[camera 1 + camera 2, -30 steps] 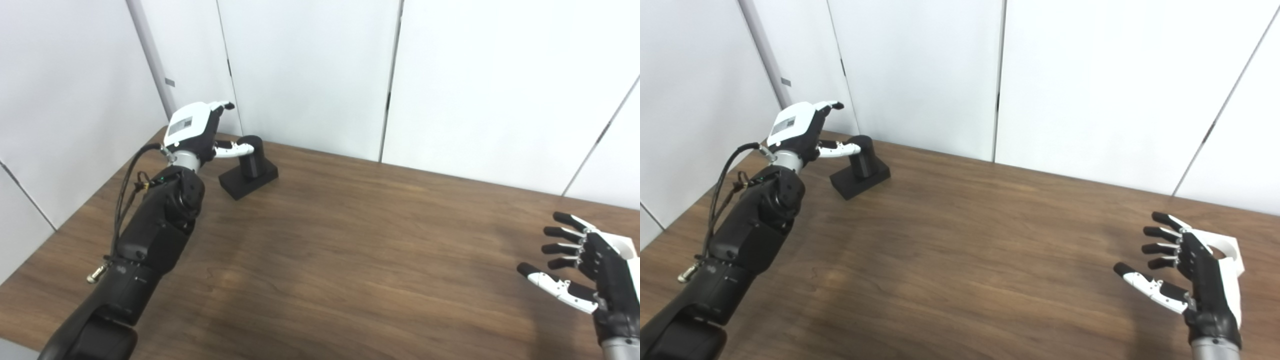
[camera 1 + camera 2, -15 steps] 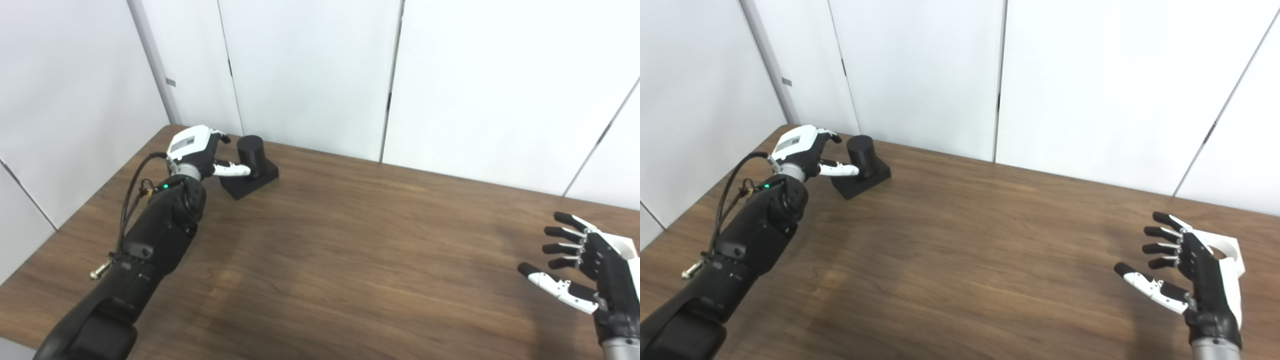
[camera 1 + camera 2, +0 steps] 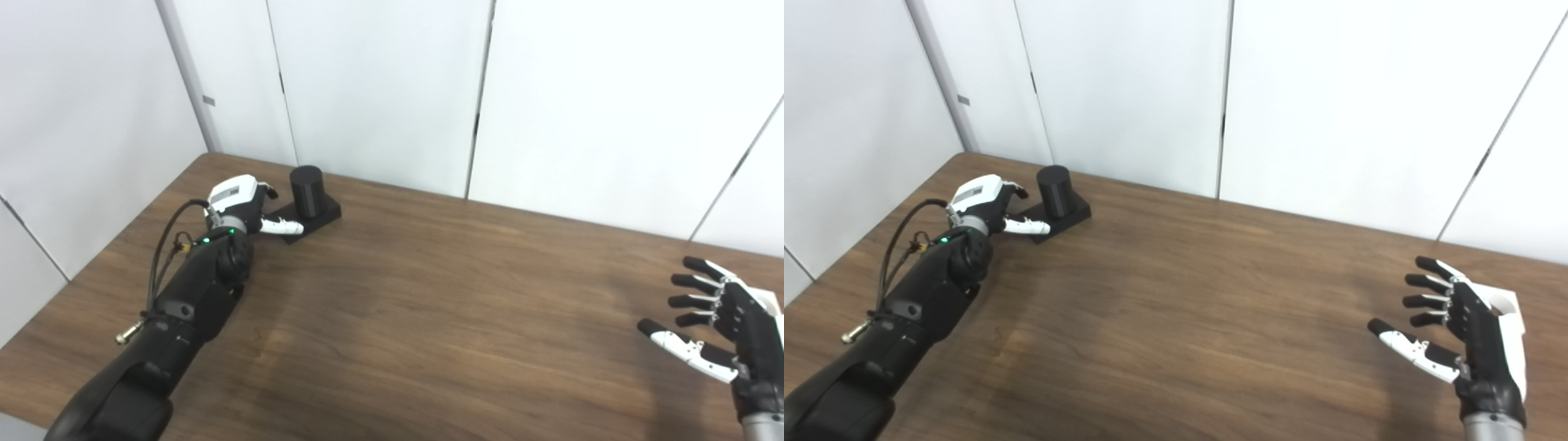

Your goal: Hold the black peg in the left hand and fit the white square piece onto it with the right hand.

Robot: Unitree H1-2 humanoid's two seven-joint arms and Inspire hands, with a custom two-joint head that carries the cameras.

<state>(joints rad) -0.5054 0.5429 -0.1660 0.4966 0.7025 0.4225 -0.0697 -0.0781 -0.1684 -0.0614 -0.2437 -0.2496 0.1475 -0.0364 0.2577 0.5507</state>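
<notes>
At the far left, the black left arm [image 3: 184, 306] runs up from the bottom edge to the left hand [image 3: 242, 205], which sits low at the brown wooden table [image 3: 429, 306], just beside the black peg [image 3: 305, 190]. The peg is a short, upright cylinder on a flat, black, rectangular base [image 3: 318, 215], standing near the table's far left corner, close to the white panelled wall [image 3: 380, 86]. The white thumb [image 3: 278, 226] lies against the near edge of the base; the fingers curl on the far side of the hand, and whether they touch the base cannot be told. The hand has no hold on the cylinder — the peg stands on the table.

The middle of the table is plain wood grain.

At the far right, the right hand [image 3: 1464, 331] hovers with its fingers spread wide, holding nothing. Behind it lies the white square piece [image 3: 1507, 306] — mostly hidden by the hand, near the table's right edge, well apart from the peg.
</notes>
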